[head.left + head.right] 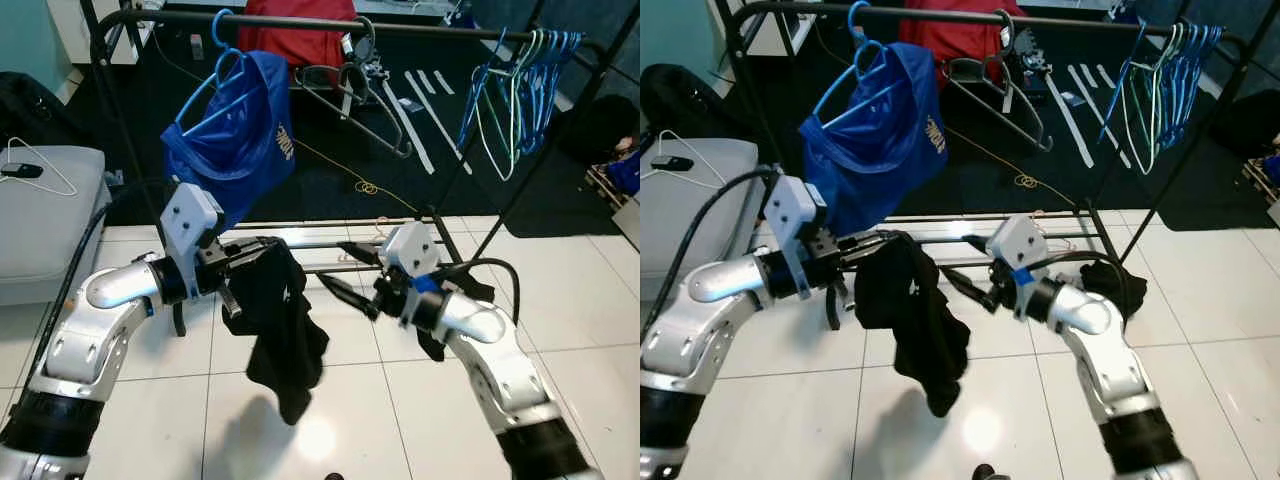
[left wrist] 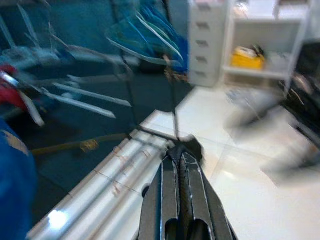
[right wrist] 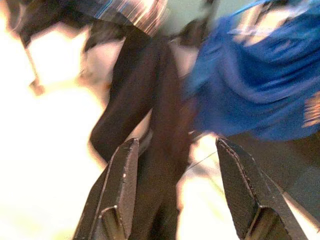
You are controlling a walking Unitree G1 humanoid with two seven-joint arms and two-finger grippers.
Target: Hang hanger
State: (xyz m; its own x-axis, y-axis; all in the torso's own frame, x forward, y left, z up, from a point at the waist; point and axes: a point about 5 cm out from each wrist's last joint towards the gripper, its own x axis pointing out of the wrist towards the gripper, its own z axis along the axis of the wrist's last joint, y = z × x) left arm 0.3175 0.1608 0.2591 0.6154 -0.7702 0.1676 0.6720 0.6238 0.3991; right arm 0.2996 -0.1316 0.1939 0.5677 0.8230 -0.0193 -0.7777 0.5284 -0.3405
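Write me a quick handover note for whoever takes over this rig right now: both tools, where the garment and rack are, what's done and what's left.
Left tool: shut on the black garment, which hangs low in front of the rack's lower rails; whether a hanger is inside it cannot be told.
Right tool: open, beside the garment, holding nothing.
Top rail: already carries a blue garment on a blue hanger, a dark empty hanger and a bunch of blue hangers.
Left: lift the black garment and hang it on the top rail.
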